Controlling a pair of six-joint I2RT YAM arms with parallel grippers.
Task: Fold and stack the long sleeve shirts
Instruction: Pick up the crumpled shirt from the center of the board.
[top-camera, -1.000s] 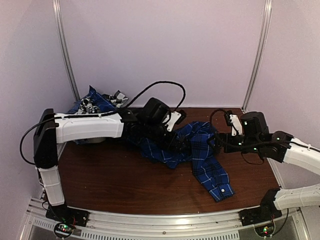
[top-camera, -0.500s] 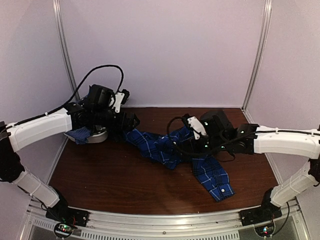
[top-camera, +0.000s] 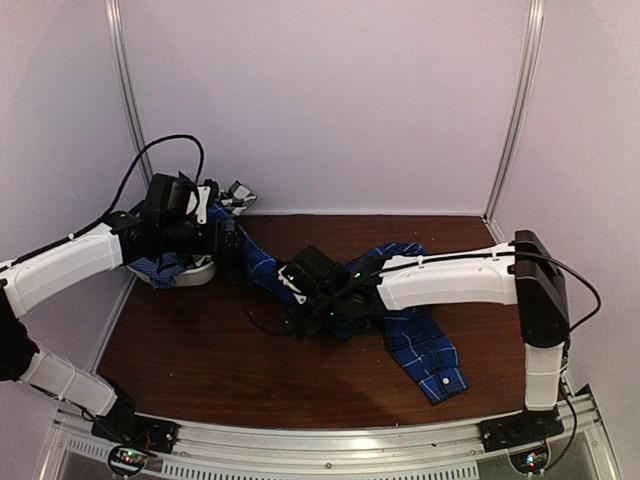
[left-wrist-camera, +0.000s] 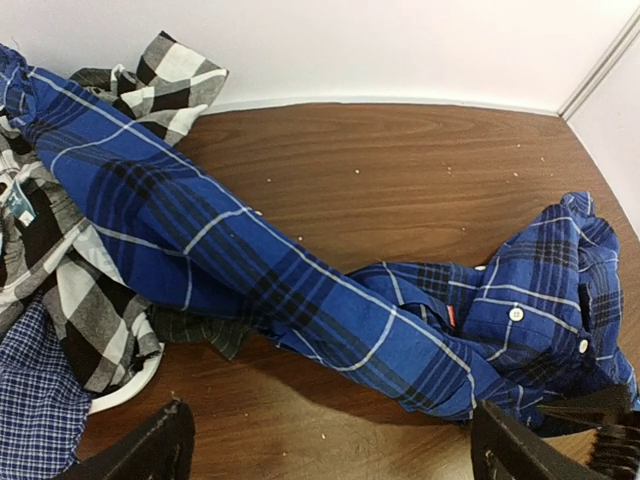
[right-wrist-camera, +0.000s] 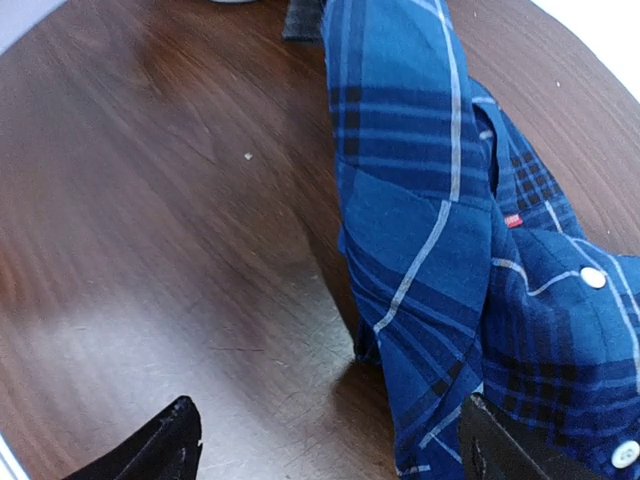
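A royal-blue plaid long sleeve shirt (top-camera: 420, 345) lies crumpled across the table's middle. One sleeve (left-wrist-camera: 200, 240) stretches back-left onto a heap of other shirts. In that heap are a black-and-white plaid one (left-wrist-camera: 80, 300) and a pale-blue check one (left-wrist-camera: 35, 410). My left gripper (top-camera: 228, 255) hovers by the heap, open, with bare wood between its fingers (left-wrist-camera: 165, 445). My right gripper (top-camera: 295, 318) reaches across to the blue shirt's left edge (right-wrist-camera: 420, 200). It is open and low over the table, and the cloth's hem lies by its right finger (right-wrist-camera: 500, 450).
The heap sits in the back-left corner, partly on a white rim (left-wrist-camera: 125, 385). White walls and metal posts (top-camera: 130, 100) close in the dark wooden table (top-camera: 200, 360). The right arm's white link (top-camera: 450, 280) spans above the shirt.
The left arm pulled back from the shirt's middle to the back-left heap, leaving the sleeve stretched out. The right arm swung left across the shirt to its left edge.
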